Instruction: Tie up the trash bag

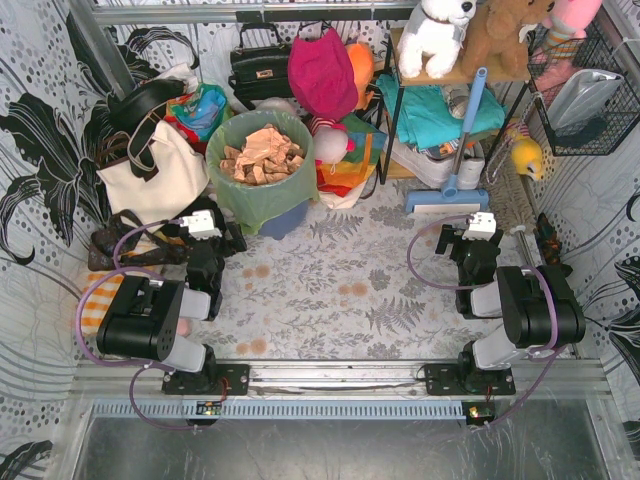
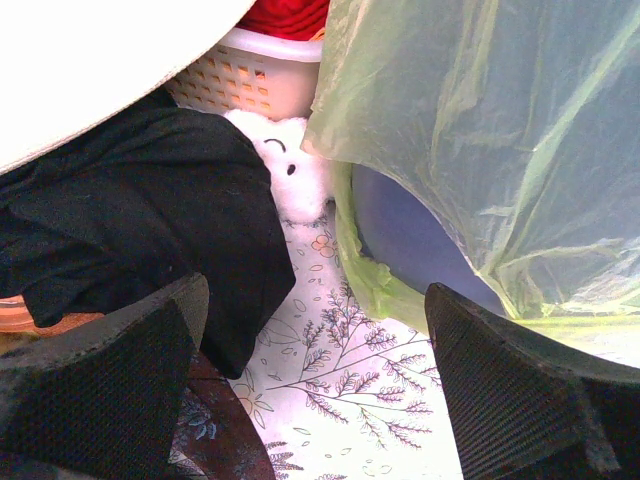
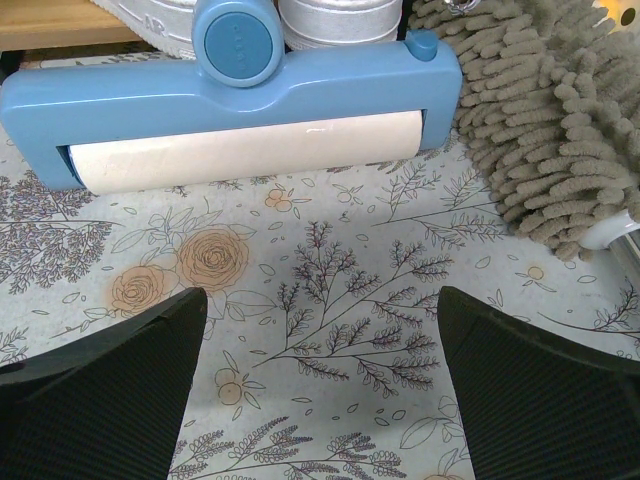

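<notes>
While both arms sit low near their bases, I note the left gripper [image 2: 315, 297] spread wide, with nothing between its black ribbed fingers [image 2: 110, 380]. It hangs just above the floral table cover [image 1: 330, 290], aimed at the foot of the bin.

Trash bag [image 1: 262, 160]: far side of the table, left of centre, lining the round blue-grey bin [image 2: 410, 235]. Its mouth is open, its rim is draped down over the bin's outside, and crumpled brown paper [image 1: 262, 155] is heaped inside. No knot. In the left wrist view the green film fills the upper right, close ahead of the fingers and apart from them.

Cream tote bag [image 1: 150, 170]: just left of the bin. A black cloth [image 2: 130, 230] lies ahead-left of the left gripper, with a white basket [image 2: 255, 75] beyond it.

Right gripper [image 3: 320, 300]: also released, holding nothing, low over the cover on the right side. It faces a blue mop head [image 3: 230, 100], with a grey shaggy pad [image 3: 540, 120] beside that. It is well apart from the bag.
</notes>
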You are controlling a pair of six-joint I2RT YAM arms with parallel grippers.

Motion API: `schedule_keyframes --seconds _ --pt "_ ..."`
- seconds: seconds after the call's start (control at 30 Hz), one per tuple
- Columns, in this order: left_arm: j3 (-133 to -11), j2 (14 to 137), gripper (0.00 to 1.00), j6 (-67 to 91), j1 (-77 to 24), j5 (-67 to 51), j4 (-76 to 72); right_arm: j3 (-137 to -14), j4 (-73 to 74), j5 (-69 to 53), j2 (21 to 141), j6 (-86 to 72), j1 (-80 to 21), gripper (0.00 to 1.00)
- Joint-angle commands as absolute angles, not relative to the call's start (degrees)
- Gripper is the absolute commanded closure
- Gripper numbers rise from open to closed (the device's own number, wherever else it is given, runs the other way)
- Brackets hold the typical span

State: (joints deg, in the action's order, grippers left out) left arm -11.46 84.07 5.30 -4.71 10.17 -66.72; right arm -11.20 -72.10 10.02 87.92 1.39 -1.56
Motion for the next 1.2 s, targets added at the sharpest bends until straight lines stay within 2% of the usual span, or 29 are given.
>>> schedule_keyframes --seconds 0.0,0.7,0.87,1.03,1.17 --pt "-12.37 84.25 0.02 5.38 -4.15 9.76 -68.96 -11.16 -74.53 9.14 88.07 1.67 -1.14 0.03" --pt "-12.75 83.03 0.02 5.7 -3.96 11.79 -67.19 -11.57 -73.62 9.86 87.55 1.84 -1.14 0.03" --pt "-14.61 75.47 0.02 5.98 -4.21 13.93 -58.0 -16.51 -58.04 13.19 79.53 0.66 -1.14 0.03" --pt "-19.17 67.73 0.02 10.49 -6.29 22.57 -43.67 -18.48 -49.63 13.91 72.92 0.5 -1.14 0.03" --pt "-24.29 63.28 0.02 14.88 -9.01 28.32 -32.97 -24.58 -34.03 17.56 67.18 -5.08 -1.14 0.03"
